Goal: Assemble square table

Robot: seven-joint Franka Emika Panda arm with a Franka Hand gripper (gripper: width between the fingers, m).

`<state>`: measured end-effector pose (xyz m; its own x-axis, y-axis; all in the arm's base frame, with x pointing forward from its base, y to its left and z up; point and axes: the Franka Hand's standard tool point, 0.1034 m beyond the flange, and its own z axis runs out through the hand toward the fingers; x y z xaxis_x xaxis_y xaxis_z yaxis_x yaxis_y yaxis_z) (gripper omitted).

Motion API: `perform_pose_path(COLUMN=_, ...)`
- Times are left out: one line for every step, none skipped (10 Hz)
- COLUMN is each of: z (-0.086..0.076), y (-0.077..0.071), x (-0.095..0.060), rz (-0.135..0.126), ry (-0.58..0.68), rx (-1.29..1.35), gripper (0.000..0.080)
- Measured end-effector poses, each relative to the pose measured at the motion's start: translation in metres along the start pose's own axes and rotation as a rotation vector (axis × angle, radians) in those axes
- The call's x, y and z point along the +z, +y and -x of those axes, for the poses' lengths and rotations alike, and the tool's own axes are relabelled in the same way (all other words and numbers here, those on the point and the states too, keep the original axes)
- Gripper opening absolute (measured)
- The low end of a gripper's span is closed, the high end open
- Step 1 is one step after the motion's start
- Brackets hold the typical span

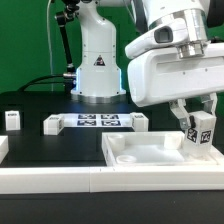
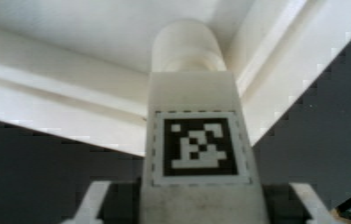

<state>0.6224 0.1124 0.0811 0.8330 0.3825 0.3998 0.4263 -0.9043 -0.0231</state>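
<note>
The fingers [image 1: 181, 112] clamp a small white tagged plastic leg [image 1: 201, 128] over the large white square plastic slab [image 1: 130, 158], near its front corner at the exterior view's right (slab lying on the black table [image 1: 30, 140]). Lowered off-centre or tilted, the leg could jam or twist loose.

The square tabletop [image 1: 140, 152] is lying at the front, toward the exterior view's right, just behind the long rail [image 1: 60, 182]. Behind it the marker board [image 1: 98, 122] is lying flat, with the robot base [image 1: 97, 65] standing farther back. One leg [image 1: 202, 130] is standing between the fingers of the gripper [image 1: 197, 121], at the tabletop's front right corner. A second leg [image 1: 52, 124] is sitting just beside the board's left end, and a third leg [image 1: 12, 120] is standing far left.
</note>
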Motion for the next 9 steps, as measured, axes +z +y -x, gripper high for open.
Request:
perform_pose_path(z=-0.0003, y=0.0004, x=0.0000, rz=0.012, ry=0.018, rx=-0.001, gripper=0.0291)
perform_pose_path(z=0.0004, y=0.0000, x=-0.0003, rz=0.021, ry=0.031, rx=-0.002, gripper=0.0291)
perform_pose_path(z=0.0015, y=-0.0007, x=-0.0008, rz=0.033, ry=0.048, rx=-0.004, gripper=0.0291)
perform_pose_path(z=0.0019, y=-0.0011, x=-0.0011, rz=0.039, ry=0.057, rx=-0.005, gripper=0.0291)
perform_pose_path(z=0.0018, y=-0.0005, x=-0.0012, rz=0.039, ry=0.056, rx=-0.004, gripper=0.0300)
perform_pose_path(z=0.0018, y=-0.0004, x=-0.0012, rz=0.039, ry=0.056, rx=-0.004, gripper=0.0300)
perform_pose_path(z=0.0019, y=-0.0003, x=-0.0012, rz=0.039, ry=0.056, rx=-0.004, gripper=0.0475)
perform_pose_path(z=0.0019, y=-0.0002, x=-0.0012, rz=0.039, ry=0.056, rx=-0.004, gripper=0.0606)
perform_pose_path(z=0.0019, y=-0.0002, x=-0.0012, rz=0.039, ry=0.056, rx=-0.004, gripper=0.0606)
